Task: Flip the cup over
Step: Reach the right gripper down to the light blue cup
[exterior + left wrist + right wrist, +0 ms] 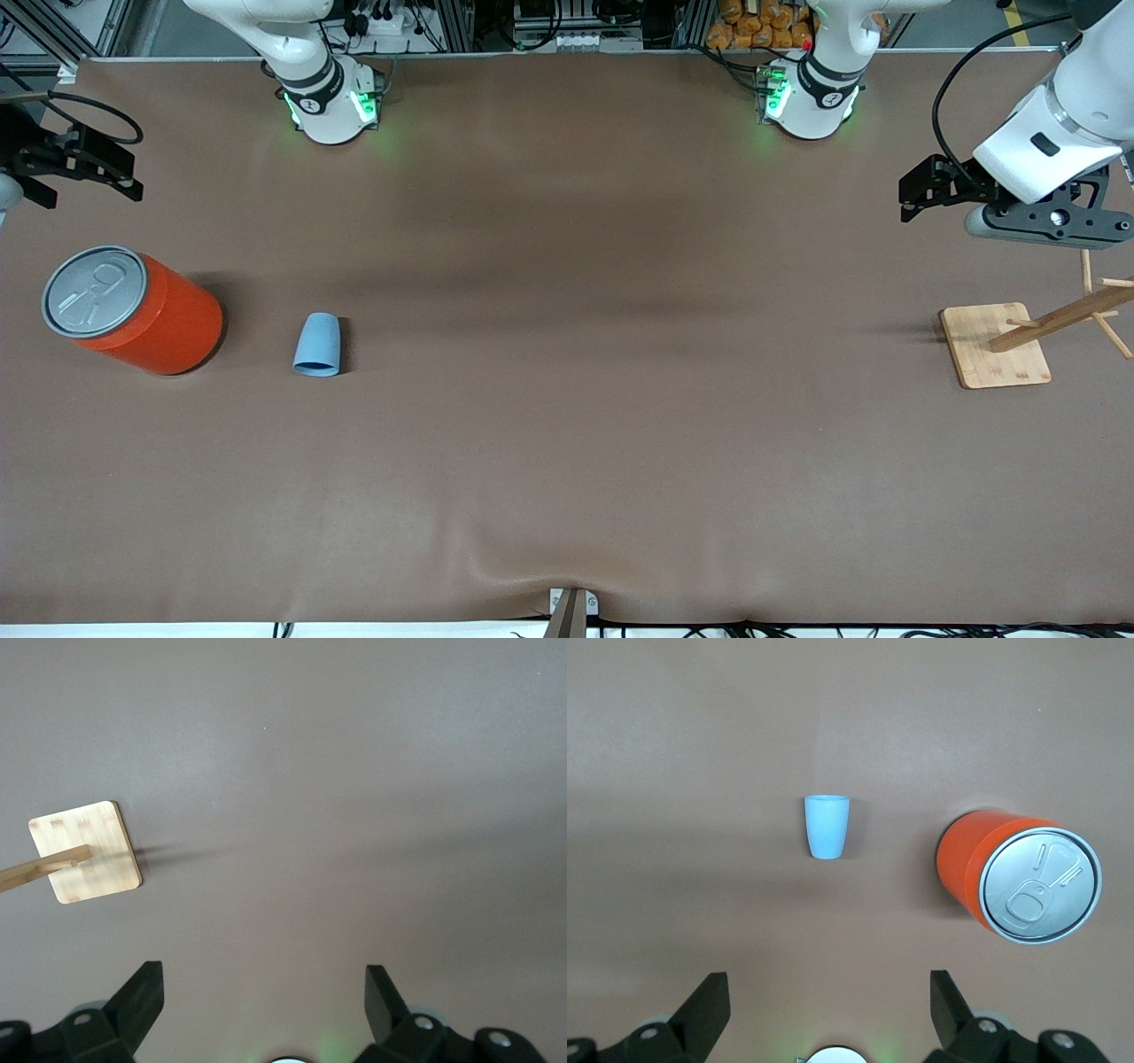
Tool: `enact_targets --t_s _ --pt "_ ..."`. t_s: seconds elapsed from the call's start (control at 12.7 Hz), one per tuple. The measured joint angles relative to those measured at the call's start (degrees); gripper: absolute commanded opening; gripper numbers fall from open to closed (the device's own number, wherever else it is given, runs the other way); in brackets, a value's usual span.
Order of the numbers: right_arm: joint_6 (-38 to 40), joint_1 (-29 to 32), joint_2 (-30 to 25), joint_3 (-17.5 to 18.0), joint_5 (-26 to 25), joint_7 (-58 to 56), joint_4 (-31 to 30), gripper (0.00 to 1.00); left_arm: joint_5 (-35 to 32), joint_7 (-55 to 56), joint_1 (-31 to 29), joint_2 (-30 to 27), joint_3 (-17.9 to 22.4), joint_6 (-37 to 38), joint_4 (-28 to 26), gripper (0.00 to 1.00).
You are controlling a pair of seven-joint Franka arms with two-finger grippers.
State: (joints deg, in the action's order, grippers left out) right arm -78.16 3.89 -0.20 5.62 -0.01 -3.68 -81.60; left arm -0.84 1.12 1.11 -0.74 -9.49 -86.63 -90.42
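The light-blue cup point(317, 344) lies on its side on the brown table, wide mouth end nearer the front camera, beside the orange can. It also shows in the right wrist view point(827, 827), with none of its inside visible. My right gripper point(830, 988) is open and empty, high over the table at the right arm's end, clear of the cup; the front view cuts most of it off at its edge. My left gripper point(1045, 221) is open and empty point(266, 983), up over the left arm's end near the wooden stand.
A large orange can point(133, 310) with a grey pull-tab lid stands near the cup, toward the right arm's end point(1023, 877). A wooden peg stand on a bamboo base point(994, 346) sits at the left arm's end point(86, 850).
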Motion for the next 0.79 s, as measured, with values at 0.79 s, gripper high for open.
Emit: enact_targets --t_s 0.79 --pt "0.3 0.0 4.0 0.7 0.0 -0.4 -0.4 1.00 0.0 0.0 0.0 0.0 0.0 0.0 0.0 1.00"
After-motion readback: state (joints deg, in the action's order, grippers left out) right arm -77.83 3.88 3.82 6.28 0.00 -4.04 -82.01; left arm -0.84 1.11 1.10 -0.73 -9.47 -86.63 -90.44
